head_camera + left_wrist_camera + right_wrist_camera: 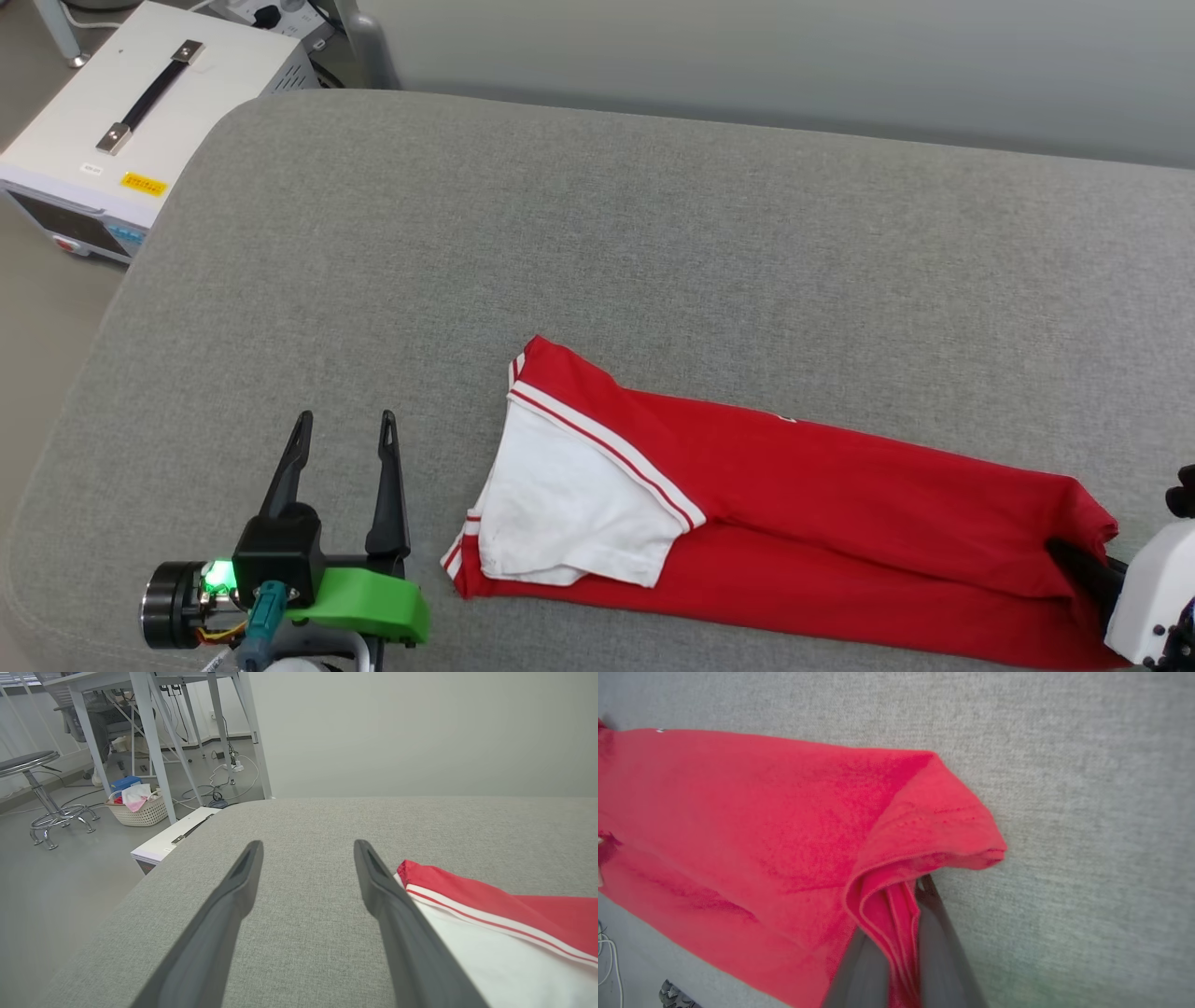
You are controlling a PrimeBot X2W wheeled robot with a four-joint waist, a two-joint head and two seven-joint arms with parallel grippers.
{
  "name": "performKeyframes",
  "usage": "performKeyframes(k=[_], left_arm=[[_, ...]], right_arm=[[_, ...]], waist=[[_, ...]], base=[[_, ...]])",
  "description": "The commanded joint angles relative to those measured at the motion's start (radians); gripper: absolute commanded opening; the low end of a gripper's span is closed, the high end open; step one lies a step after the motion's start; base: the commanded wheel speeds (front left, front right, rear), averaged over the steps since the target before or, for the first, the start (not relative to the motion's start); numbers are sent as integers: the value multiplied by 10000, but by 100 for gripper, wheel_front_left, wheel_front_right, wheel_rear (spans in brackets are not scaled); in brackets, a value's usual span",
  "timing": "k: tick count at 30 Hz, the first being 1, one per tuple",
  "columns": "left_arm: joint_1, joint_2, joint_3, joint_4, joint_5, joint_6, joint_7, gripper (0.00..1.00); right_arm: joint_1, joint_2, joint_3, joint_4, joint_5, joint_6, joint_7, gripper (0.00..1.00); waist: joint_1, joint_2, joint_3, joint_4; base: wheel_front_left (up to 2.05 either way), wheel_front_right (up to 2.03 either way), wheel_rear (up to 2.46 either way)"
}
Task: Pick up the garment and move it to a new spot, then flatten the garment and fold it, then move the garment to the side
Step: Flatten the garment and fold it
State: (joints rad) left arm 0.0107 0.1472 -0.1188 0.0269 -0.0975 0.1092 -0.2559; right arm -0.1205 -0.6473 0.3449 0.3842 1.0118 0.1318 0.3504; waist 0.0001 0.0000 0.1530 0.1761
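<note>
The right gripper [903, 905] is pinching one end of the garment [840, 485], which is lying lengthwise on the grey cushion [653, 233]. The left gripper [345, 422] is hovering spread wide beside it. A floor basket [142, 814] is holding pale cloth [136, 797].

No readable text anywhere

Light is bright, even and diffuse, so shadows are faint: only a thin soft edge shows under the garment [840, 504]. The head view is sharp. In the right wrist view the right hand's fingers [941, 952] are blurred and the fabric looks soft. The left wrist view bows the table legs [149, 746] near its edge.
</note>
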Motion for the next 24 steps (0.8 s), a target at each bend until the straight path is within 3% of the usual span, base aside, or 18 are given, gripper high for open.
performKeyframes(k=[1, 14, 24], left_arm=[[219, -101, 95, 43, 121, -102, -59, 100], [516, -241, 346, 212, 577, -509, -59, 100], [693, -214, 458, 356, 749, -561, -59, 100]], right_arm=[[163, -127, 2, 188, 87, -11, -91, 0], [693, -1371, -1031, 849, 284, -11, -530, 0], [1111, -1294, -1083, -948, 547, -11, -309, 0]], waist=[[-1, 0, -128, -107], [-1, 0, -622, -349], [-1, 0, -877, -474]], base=[[0, 0, 0], [0, 0, 0], [0, 0, 0]])
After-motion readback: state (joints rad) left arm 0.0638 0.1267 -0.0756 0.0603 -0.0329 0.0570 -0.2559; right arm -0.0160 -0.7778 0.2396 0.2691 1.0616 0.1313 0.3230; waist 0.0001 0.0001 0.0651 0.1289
